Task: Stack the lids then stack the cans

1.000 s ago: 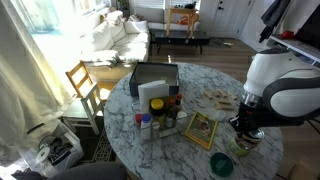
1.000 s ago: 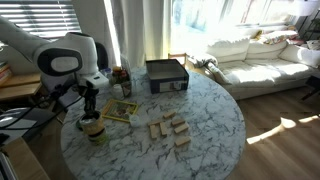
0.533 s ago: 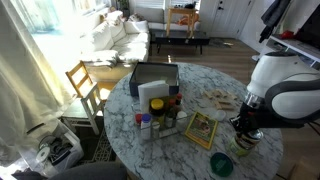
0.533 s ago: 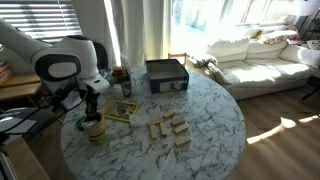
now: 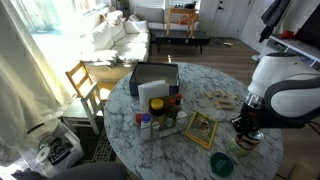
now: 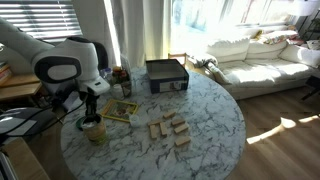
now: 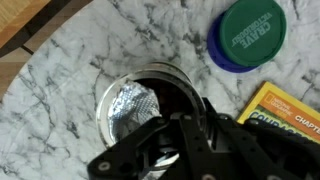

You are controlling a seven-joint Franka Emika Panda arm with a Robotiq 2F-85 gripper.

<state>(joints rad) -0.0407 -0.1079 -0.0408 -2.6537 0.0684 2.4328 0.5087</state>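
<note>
In the wrist view a green lid lies stacked on a blue-purple lid on the marble table. A can with a crinkled silvery top sits below my gripper, whose dark fingers appear shut on a can's silvery rim. A second can is under it. In both exterior views the gripper points straight down onto the pale yellowish cans near the table edge. The stacked lids lie beside it.
A yellow-bordered book lies close by. Spice jars and bottles stand mid-table in front of a black box. Wooden blocks lie scattered. A wooden chair stands beside the table.
</note>
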